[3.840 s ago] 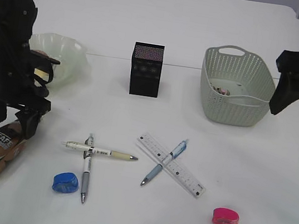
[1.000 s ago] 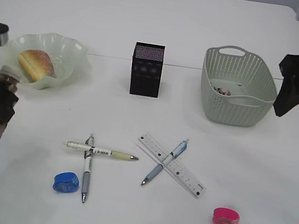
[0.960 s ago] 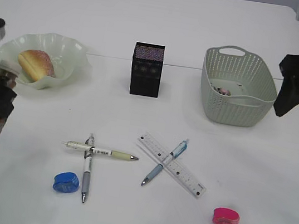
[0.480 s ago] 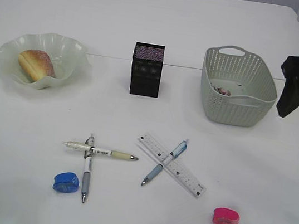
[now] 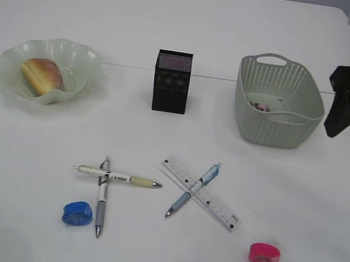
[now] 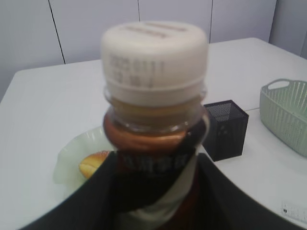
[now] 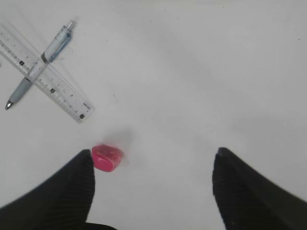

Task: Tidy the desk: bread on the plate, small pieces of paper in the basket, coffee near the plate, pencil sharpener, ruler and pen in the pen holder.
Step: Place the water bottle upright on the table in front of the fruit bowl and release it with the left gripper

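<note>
Coffee (image 6: pixel 154 124) sits upright in the left gripper (image 6: pixel 156 191), whose jaws clamp the bottle's body below the white cap; bottle and gripper are out of the exterior view. From that wrist camera the plate (image 6: pixel 72 158) with the bread (image 6: pixel 93 163) lies low at about eight o'clock of the bottle, just beyond it, so the left arm is the nearer one for setting the bottle down beside the plate. Over on the far side, the right gripper (image 7: pixel 153 184) hangs spread wide and empty above the table, the pink sharpener (image 7: pixel 107 158) just inside its left finger.
</note>
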Robot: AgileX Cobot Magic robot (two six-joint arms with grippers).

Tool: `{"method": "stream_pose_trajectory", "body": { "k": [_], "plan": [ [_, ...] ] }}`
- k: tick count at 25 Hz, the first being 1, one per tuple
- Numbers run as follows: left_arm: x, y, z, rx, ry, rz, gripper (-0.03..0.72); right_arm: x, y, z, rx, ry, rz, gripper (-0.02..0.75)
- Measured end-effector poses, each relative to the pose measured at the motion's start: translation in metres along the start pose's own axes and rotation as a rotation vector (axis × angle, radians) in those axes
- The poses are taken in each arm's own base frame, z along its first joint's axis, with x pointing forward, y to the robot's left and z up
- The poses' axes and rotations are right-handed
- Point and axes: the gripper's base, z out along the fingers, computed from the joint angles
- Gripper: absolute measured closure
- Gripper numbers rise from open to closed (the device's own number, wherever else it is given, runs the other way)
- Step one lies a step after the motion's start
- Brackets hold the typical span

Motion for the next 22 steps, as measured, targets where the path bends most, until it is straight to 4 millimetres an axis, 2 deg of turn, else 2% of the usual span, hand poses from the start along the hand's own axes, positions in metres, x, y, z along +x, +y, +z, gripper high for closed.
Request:
{"method": "stream_pose_trajectory", "body": {
  "k": [7, 10, 16, 20, 22],
  "plan": [
    [-0.008, 0.0, 0.001, 0.001, -0.091, -0.006, 0.383, 0.0, 0.0, 0.0, 0.0, 0.0, 0.0, 0.177],
    [-0.009, 0.0, 0.009, 0.003, -0.12, 0.004, 0.383, 0.0, 0.0, 0.0, 0.0, -0.001, 0.0, 0.177],
    [-0.004, -0.001, 0.048, 0.005, -0.244, 0.037, 0.383, 0.0, 0.0, 0.0, 0.0, -0.001, 0.0, 0.177],
    [0.017, 0.003, 0.079, -0.019, -0.226, 0.015, 0.383, 0.0, 0.0, 0.0, 0.0, -0.001, 0.0, 0.177],
    [0.031, 0.011, 0.095, -0.059, -0.212, 0.001, 0.383, 0.0, 0.0, 0.0, 0.0, -0.001, 0.0, 0.177]
  ]
}}
